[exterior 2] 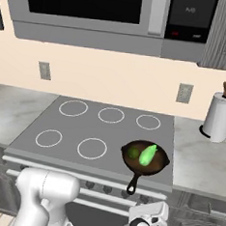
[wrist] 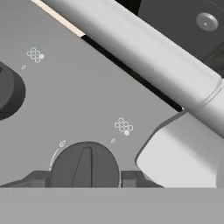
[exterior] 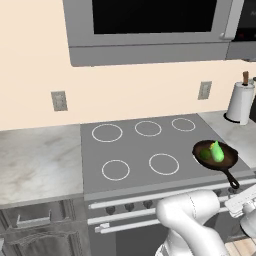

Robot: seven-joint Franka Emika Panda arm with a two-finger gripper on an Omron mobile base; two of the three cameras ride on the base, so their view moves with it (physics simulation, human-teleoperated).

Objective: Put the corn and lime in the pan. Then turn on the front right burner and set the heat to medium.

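The pan (exterior: 227, 161) (exterior 2: 160, 163), a dark skillet with a long black handle, sits at the stove's front right. In it lie the light-green corn (exterior: 217, 151) (exterior 2: 147, 155) and, just to its left, the dark lime (exterior: 205, 154) (exterior 2: 133, 153). The pan hides the front right burner. My hand is low in front of the stove's control panel, below the pan handle. In the hand view my gripper (wrist: 84, 179) is shut on a dark round knob (wrist: 85, 164), one finger tip on each side. The knob's ridge points roughly up in that view.
Another dark knob (wrist: 6, 92) sits further along the panel. The grey oven door handle (wrist: 144, 57) runs close beside the hand. Several white burner rings (exterior: 115, 170) mark the cooktop. A paper towel roll (exterior 2: 217, 118) stands on the right counter.
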